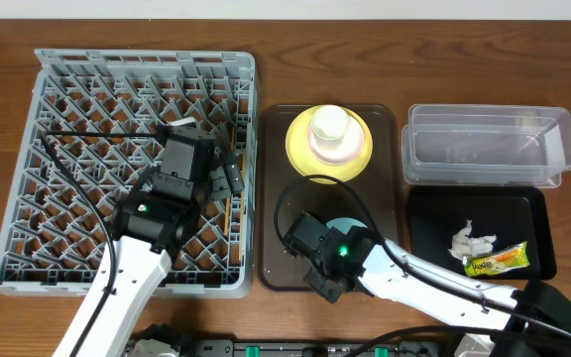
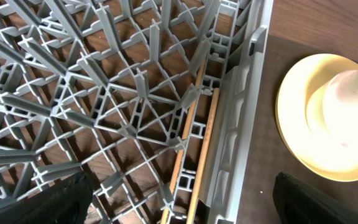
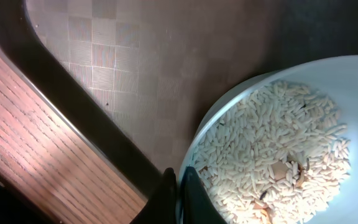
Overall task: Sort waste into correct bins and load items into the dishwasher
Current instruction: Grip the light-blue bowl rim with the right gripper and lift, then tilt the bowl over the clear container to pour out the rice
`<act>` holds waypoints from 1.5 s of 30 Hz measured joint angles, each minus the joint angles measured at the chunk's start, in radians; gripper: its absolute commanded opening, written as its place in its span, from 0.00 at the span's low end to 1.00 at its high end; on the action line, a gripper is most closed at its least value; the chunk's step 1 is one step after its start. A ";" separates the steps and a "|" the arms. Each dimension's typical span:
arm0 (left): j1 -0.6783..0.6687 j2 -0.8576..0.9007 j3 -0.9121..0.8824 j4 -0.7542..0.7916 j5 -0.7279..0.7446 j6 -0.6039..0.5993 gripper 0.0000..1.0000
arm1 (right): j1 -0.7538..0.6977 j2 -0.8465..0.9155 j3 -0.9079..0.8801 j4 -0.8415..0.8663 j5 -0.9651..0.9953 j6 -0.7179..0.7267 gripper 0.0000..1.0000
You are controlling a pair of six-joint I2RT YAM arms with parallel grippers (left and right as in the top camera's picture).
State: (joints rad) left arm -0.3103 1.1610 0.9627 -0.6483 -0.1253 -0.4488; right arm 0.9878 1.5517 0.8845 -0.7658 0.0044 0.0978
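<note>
Right wrist view: the right gripper (image 3: 178,190) is pinched shut on the near rim of the blue bowl (image 3: 353,81), one finger inside and one outside, right at the edge of the scraps (image 3: 278,143) heaped in it. The bowl sits on the brown tray (image 3: 135,62). The step looks to be lifting the bowl to tip its scraps into a bin. A pinch on so thin a rim can let the bowl swing, so it should rise slowly and level, and tilt only once over the bin. From overhead, the right arm reaches in low from the near right corner, wrist bent over the bowl's near-left edge. The left gripper (image 1: 224,180) hangs over the right edge of the rack (image 1: 87,119), jaws wide and empty, above the chopsticks (image 2: 199,155) lying along the rack's right wall. Farther back stands the plate (image 1: 300,149) with a white cup (image 1: 330,129) on it. To the right, the black tray (image 1: 434,213) holds the tissue (image 1: 469,238) and wrapper (image 1: 496,260); beyond it the tub (image 1: 489,144) looks the likely place for the scraps.
</note>
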 measured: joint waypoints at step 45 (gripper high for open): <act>0.000 0.000 0.000 0.000 0.000 0.000 0.94 | -1.352 0.166 0.574 -0.034 -0.647 -0.008 0.01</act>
State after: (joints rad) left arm -0.3099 1.1610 0.9627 -0.6483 -0.1253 -0.4488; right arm -0.3637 1.7172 1.4582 -0.7998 -0.6430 0.0902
